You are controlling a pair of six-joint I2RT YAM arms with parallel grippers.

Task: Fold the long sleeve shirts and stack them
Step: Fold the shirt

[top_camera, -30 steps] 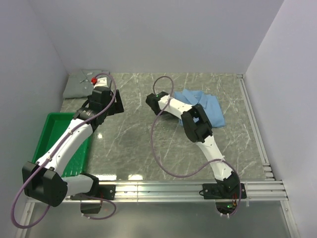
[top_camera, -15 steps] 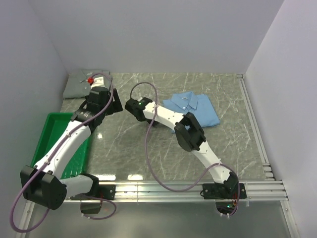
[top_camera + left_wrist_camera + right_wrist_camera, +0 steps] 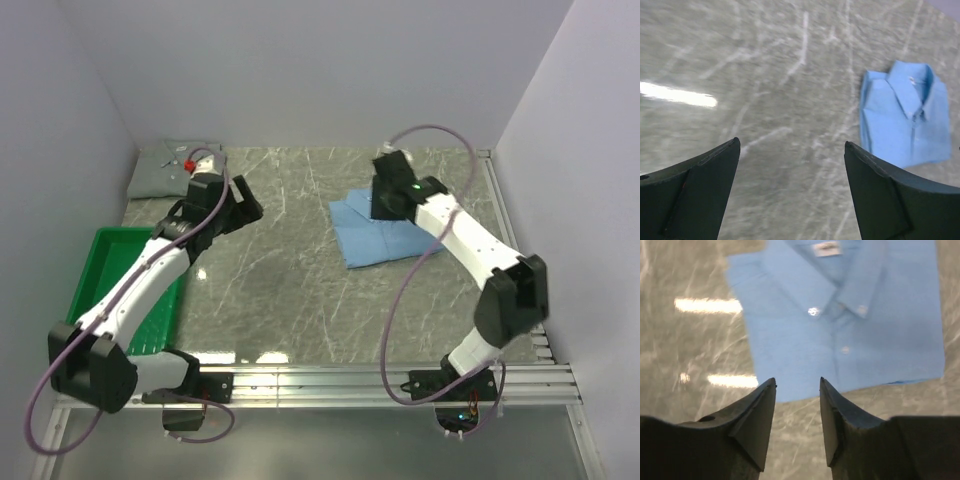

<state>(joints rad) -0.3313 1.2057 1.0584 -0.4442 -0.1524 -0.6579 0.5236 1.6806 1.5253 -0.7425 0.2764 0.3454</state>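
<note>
The light blue shirt lies folded in a small rectangle on the marble table, right of centre. It shows collar-up in the right wrist view and in the left wrist view. My right gripper hovers over the shirt's far edge, open and empty, its tips at the shirt's edge. The pale grey-green shirt lies folded in the far left corner. My left gripper is open and empty over bare table, left of the blue shirt.
A green plastic tray sits at the left edge, partly under the left arm. White walls close in the back and both sides. A metal rail runs along the right edge of the table.
My right arm has risen and turned above the blue shirt. The blue shirt now lies as a neat rectangle, slightly further left. The left arm barely moved.
</note>
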